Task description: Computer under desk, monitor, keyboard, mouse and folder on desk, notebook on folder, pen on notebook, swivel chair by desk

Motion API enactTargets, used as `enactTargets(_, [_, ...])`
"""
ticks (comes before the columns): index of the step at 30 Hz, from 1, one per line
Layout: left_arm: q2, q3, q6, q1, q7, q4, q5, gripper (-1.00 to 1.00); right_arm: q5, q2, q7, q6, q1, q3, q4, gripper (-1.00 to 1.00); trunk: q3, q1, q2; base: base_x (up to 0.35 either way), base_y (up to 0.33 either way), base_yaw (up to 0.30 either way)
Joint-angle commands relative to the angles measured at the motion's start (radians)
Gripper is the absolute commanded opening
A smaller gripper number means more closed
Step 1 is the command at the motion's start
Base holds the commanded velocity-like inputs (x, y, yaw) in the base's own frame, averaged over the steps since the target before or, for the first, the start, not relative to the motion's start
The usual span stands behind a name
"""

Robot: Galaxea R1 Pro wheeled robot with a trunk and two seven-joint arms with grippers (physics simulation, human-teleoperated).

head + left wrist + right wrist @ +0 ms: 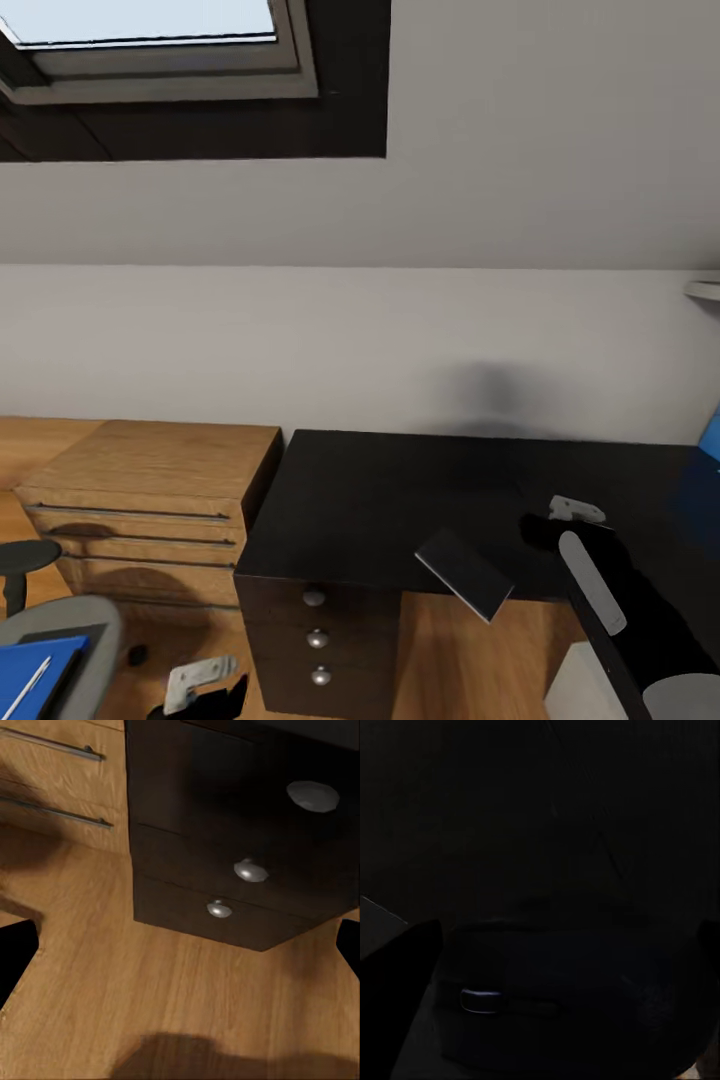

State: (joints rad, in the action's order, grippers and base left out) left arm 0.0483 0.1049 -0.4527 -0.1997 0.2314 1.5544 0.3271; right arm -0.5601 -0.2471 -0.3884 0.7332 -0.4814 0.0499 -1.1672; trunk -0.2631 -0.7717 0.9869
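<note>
Right hand (540, 525) over the desk (370, 500), near the notebook (465, 574)

Desk (380, 500) top black, drawers black w/ silver round knobs (317, 638). Notebook (465, 573) dark grey. Wooden chest (150, 500) light brown grain w/ grey bar handles. Folder (35, 670) bright blue; pen (27, 687) on it white. Swivel chair (85, 625) grey. Floor (150, 982) light wood. Wall white; skylight frame dark.
</note>
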Motion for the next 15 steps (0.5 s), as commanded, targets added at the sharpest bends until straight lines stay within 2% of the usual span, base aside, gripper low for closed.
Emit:
enactTargets(1, [0.013, 0.002, 0.149, -0.036, 0.009, -0.11, -0.003, 1.0, -0.01, -0.044, -0.01, 0.066, -0.002, 0.003, -0.001, -1.0, -0.001, 0.0, 0.001, 0.0, 0.0, -0.287])
enactTargets(2, [0.015, 0.003, 0.188, -0.042, 0.009, -0.147, -0.005, 1.0, -0.012, -0.07, -0.01, 0.08, -0.002, 0.003, 0.0, -1.0, 0.0, 0.0, 0.001, 0.0, 0.0, -0.287])
enactTargets(5, [0.017, 0.003, 0.207, -0.045, 0.01, -0.173, -0.006, 1.0, -0.013, -0.088, -0.01, 0.105, -0.004, 0.003, 0.002, -1.0, 0.001, 0.0, 0.001, 0.0, -0.011, -0.288])
enactTargets(11, [0.015, 0.004, 0.217, -0.046, 0.011, -0.198, -0.006, 1.0, -0.009, -0.098, -0.008, 0.158, -0.005, 0.004, 0.028, -1.0, 0.002, 0.0, 0.001, -0.011, -0.229, -0.292])
enactTargets(15, [0.015, 0.003, 0.218, -0.046, 0.011, -0.202, -0.005, 1.0, -0.006, -0.108, -0.006, 0.171, -0.005, 0.008, 0.045, -1.0, 0.002, 0.0, 0.001, -0.21, -0.145, -0.293])
